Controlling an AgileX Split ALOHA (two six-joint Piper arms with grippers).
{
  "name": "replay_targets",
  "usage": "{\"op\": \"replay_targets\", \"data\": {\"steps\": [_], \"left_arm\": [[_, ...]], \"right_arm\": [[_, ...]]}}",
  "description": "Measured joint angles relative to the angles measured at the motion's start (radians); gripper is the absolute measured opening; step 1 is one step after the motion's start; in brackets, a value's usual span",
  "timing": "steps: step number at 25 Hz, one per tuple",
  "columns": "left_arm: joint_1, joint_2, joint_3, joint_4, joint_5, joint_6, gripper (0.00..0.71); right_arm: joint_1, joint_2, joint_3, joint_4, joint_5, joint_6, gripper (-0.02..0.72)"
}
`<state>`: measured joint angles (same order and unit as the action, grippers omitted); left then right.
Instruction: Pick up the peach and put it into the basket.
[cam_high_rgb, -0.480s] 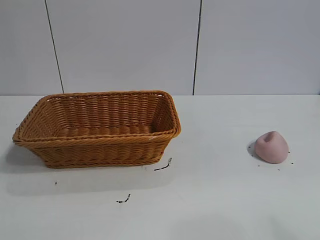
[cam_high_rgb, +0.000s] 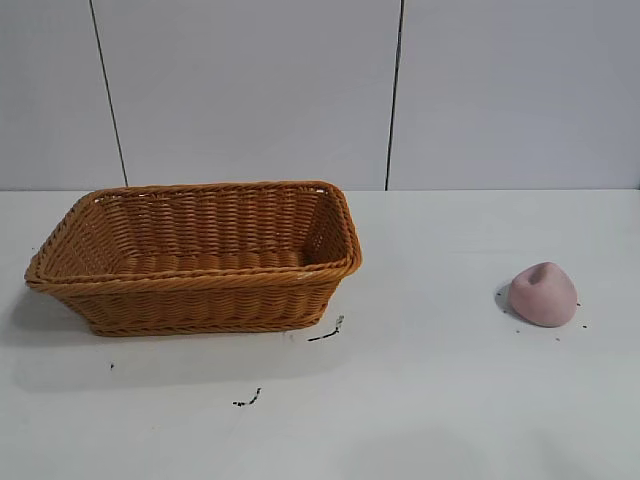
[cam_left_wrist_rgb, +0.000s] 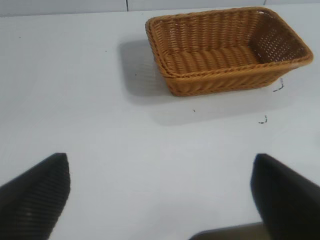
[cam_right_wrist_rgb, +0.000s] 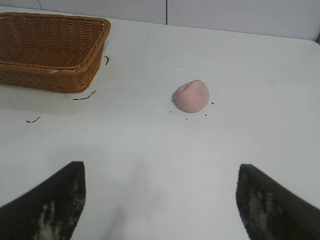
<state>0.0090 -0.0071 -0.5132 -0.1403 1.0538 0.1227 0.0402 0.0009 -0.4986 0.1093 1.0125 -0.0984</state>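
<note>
The pale-pink peach (cam_high_rgb: 543, 294) lies on the white table at the right, its blunt tip up; it also shows in the right wrist view (cam_right_wrist_rgb: 190, 96). The orange-brown wicker basket (cam_high_rgb: 195, 280) stands at the left, empty; it shows in the left wrist view (cam_left_wrist_rgb: 225, 75) and the right wrist view (cam_right_wrist_rgb: 50, 70). Neither arm shows in the exterior view. My right gripper (cam_right_wrist_rgb: 160, 200) is open and empty above bare table, well short of the peach. My left gripper (cam_left_wrist_rgb: 160, 195) is open and empty, well apart from the basket.
Small black marks lie on the table (cam_high_rgb: 420, 400) near the basket's front corner (cam_high_rgb: 327, 333) and further forward (cam_high_rgb: 247, 400). A grey panelled wall (cam_high_rgb: 250, 90) stands behind the table.
</note>
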Motion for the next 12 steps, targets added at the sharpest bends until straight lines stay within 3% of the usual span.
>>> {"op": "replay_targets", "data": {"steps": [4, 9, 12], "left_arm": [[0.0, 0.0, 0.0, 0.0, 0.0, 0.0, 0.694], [0.0, 0.0, 0.0, 0.0, 0.0, 0.0, 0.694], [0.0, 0.0, 0.0, 0.0, 0.0, 0.0, 0.694]], "right_arm": [[0.0, 0.163, -0.04, 0.0, -0.029, 0.008, 0.683], [0.0, 0.536, -0.133, 0.0, -0.148, 0.021, 0.688], [0.0, 0.788, -0.247, 0.001, -0.18, 0.031, 0.688]]}}
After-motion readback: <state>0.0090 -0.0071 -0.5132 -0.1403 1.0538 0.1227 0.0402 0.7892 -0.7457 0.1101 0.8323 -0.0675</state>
